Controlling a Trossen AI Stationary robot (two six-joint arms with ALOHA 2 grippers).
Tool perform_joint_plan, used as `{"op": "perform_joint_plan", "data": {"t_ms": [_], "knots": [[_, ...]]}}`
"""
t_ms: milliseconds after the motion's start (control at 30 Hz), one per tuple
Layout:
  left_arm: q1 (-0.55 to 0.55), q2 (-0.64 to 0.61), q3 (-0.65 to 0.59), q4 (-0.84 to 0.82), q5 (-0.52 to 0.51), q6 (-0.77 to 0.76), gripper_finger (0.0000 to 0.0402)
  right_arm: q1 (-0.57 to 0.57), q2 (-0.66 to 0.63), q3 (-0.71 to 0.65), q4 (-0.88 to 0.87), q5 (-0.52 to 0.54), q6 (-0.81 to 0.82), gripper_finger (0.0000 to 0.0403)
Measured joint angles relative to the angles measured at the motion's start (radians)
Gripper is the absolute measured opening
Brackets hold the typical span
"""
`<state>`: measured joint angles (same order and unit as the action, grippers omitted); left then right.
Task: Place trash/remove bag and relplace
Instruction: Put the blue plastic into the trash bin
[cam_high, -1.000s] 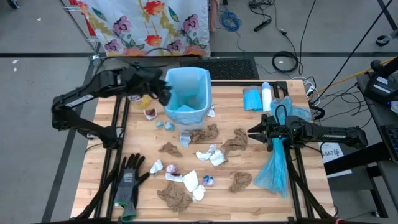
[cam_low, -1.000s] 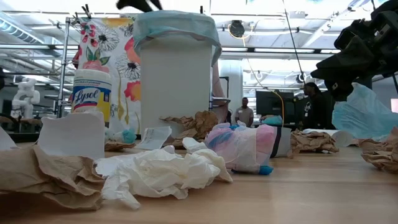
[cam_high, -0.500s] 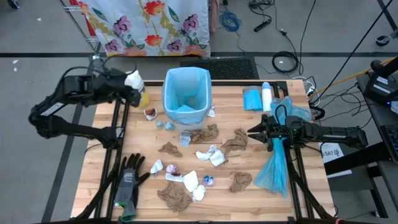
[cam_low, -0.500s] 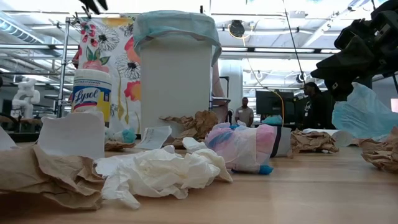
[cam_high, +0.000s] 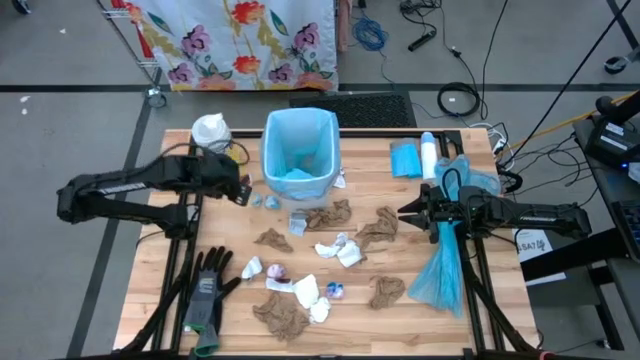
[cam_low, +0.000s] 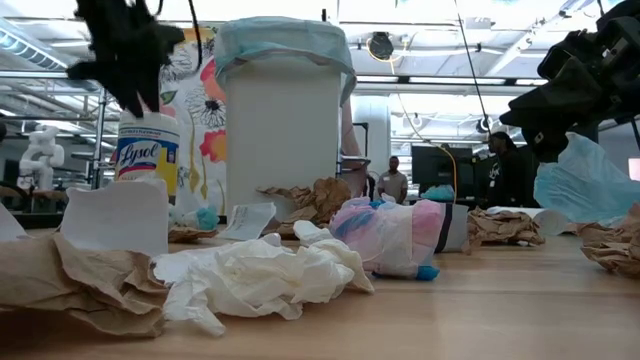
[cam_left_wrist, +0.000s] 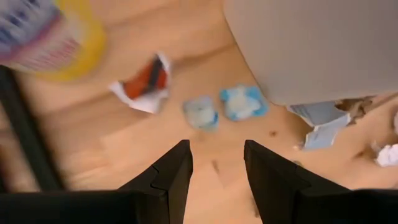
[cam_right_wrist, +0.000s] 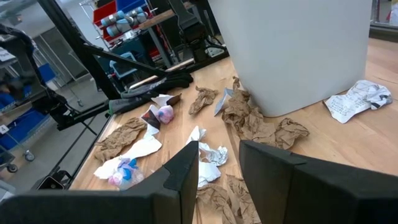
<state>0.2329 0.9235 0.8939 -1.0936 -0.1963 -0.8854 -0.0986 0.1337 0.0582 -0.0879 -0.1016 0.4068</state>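
Left wrist view: the left gripper (cam_left_wrist: 216, 163), fingers apart and empty, hovers just short of two small bluish crumpled wrappers (cam_left_wrist: 225, 108) beside the white bin (cam_left_wrist: 311, 43). The right gripper (cam_high: 408, 212), parted and empty, waits farther off, so the left is nearer

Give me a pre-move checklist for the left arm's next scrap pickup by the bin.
1. Left gripper open and empty: ok.
2. Target visible: two small bluish scraps lie on the table ahead of its fingers: ok.
3. Bin upright, blue liner fitted: ok.
4. Lysol canister close beside the left arm, may get bumped: not ok.
5. Right gripper parked at the table's right side, clear of the bin: ok.
6. Right gripper holding the blue bag: no.
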Motion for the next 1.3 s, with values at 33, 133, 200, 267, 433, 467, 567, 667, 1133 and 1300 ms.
{"op": "perform_joint_plan", "data": {"t_ms": [33,133,200,267,433,467,567,667,1133,1300], "knots": [[0.0,-0.009,-0.034,0.041,0.018,-0.001,0.015,0.0,0.0,0.0,0.0,0.0,0.0,0.0109],[0.0,-0.023,-0.124,0.139,0.035,-0.029,0.015,0.0,0.0,0.0,0.0,0.0,0.0,0.0109],[0.002,-0.022,-0.174,0.165,0.035,-0.053,0.015,0.0,0.0,0.0,0.0,0.0,0.0,0.0109],[0.003,-0.024,-0.219,0.205,0.036,-0.074,0.015,0.0,0.0,0.0,0.0,0.0,0.0,0.0109],[0.002,-0.023,-0.32,0.314,0.034,-0.121,0.015,0.0,0.0,0.0,0.0,0.0,0.0,0.0109],[0.002,-0.023,-0.336,0.35,0.028,-0.128,0.015,0.0,0.0,0.0,0.0,0.0,0.0,0.0109],[0.004,-0.023,-0.371,0.429,0.012,-0.131,0.015,0.0,0.0,0.0,0.0,0.0,0.0,0.0109],[0.027,-0.022,-0.395,0.484,0.009,-0.131,0.015,0.0,0.0,0.0,0.0,0.0,0.0,0.0109],[0.096,0.129,-0.412,0.609,0.036,-0.103,0.015,0.0,0.0,0.0,0.0,0.0,0.0,0.0109],[0.096,0.206,-0.412,0.624,0.038,-0.104,0.015,0.0,0.0,0.0,0.0,0.0,0.0,0.0109]]}}
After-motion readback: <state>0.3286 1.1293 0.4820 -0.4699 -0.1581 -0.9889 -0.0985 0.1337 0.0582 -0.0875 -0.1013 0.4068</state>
